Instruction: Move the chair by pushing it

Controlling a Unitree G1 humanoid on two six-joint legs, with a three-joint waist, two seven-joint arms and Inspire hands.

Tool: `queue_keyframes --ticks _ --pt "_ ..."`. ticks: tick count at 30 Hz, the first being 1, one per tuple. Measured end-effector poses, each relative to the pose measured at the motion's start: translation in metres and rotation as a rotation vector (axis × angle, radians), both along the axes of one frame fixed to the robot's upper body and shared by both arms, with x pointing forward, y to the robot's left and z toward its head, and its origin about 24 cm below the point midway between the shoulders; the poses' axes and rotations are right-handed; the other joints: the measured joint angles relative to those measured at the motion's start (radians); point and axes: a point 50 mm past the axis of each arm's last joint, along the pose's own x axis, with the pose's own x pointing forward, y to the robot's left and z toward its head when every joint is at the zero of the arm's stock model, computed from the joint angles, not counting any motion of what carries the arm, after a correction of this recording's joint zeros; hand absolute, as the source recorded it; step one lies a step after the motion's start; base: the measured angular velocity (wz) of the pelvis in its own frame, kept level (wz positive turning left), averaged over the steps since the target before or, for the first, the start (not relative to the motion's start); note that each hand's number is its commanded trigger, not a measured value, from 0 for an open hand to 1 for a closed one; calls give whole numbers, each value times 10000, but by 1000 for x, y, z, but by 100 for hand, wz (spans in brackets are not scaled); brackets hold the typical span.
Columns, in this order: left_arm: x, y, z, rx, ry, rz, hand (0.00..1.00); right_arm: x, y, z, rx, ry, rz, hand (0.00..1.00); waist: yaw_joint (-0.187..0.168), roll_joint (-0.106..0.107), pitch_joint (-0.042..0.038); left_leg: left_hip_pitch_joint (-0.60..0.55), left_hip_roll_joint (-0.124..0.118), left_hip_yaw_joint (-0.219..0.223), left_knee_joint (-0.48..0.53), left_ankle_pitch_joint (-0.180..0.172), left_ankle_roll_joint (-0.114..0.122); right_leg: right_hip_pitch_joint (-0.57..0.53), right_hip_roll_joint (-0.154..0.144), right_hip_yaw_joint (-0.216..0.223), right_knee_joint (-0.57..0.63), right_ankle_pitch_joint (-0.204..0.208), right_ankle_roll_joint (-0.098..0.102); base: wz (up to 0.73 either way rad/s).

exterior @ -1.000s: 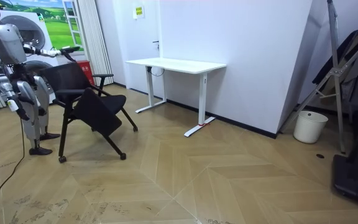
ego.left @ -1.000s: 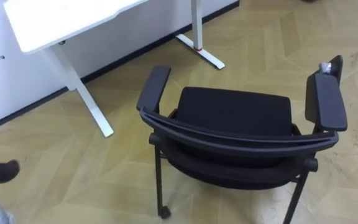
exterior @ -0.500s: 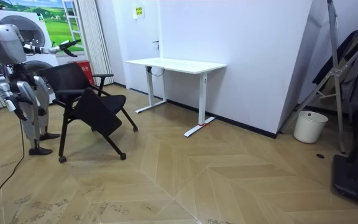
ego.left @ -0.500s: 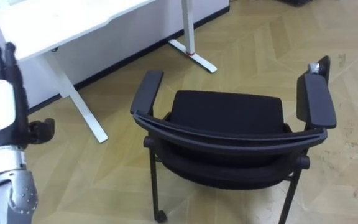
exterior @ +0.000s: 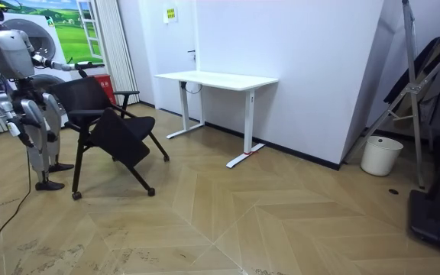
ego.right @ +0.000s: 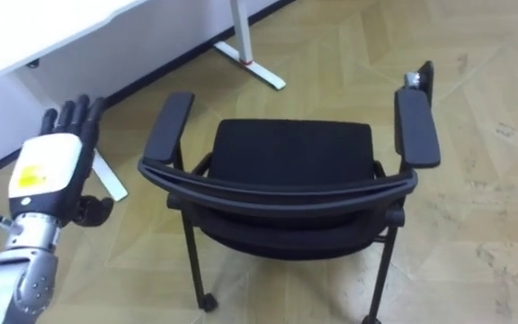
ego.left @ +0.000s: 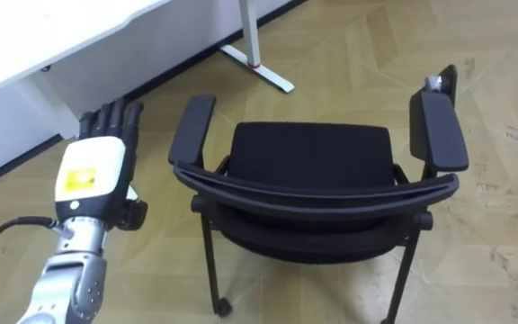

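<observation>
Standing on the parquet floor (ego.left: 502,225) right behind a black armchair (ego.left: 313,162), looking down over its curved backrest (ego.left: 317,196) toward the seat, which is facing away. Resting with all its legs on the floor, a small castor (ego.left: 222,307) showing under the rear left leg. Sitting apart from the white desk (ego.left: 34,40) ahead and to the left, the desk's foot (ego.left: 254,65) lying just beyond the left armrest (ego.left: 192,129). Holding the left hand (ego.left: 93,171) raised beside that armrest, back of the hand upward, fingers (ego.left: 115,117) stretched out straight and close together, pointing toward the desk, touching nothing. Carrying nothing in it. Hanging the right hand (exterior: 21,134) low beside the hip in the room view, away from the chair. Leaving both armrests and the backrest untouched, the right armrest (ego.left: 441,130) standing free.
</observation>
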Motion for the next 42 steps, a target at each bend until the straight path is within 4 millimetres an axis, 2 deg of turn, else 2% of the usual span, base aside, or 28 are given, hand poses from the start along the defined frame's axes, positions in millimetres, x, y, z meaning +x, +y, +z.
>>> queue_keyframes --ticks 4,17,25,35,42 --pt "5 -1 3 105 134 -109 0 0 0 0 -36 6 -13 0 -20 1 -1 4 1 30 0 0 0 1 1 8 0 0 0 0" --pt "5 -1 2 525 505 -210 0 0 0 0 -38 34 58 0 -153 38 -22 7 7 35 15 0 0 2 2 11 26 18 -22 0" --pt "7 -5 11 487 248 -379 0 1 -1 0 -70 27 62 0 -151 107 14 54 5 35 14 0 0 12 12 126 30 28 -20 -2" --pt "6 -24 11 915 568 -1186 0 6 0 1 -48 -101 82 0 -204 149 31 46 6 54 12 0 0 10 21 176 1 27 -19 0" --pt "5 -29 9 936 823 -1453 0 13 0 2 -58 -244 165 0 -409 123 50 42 6 56 8 0 0 13 19 193 -4 26 -17 0"
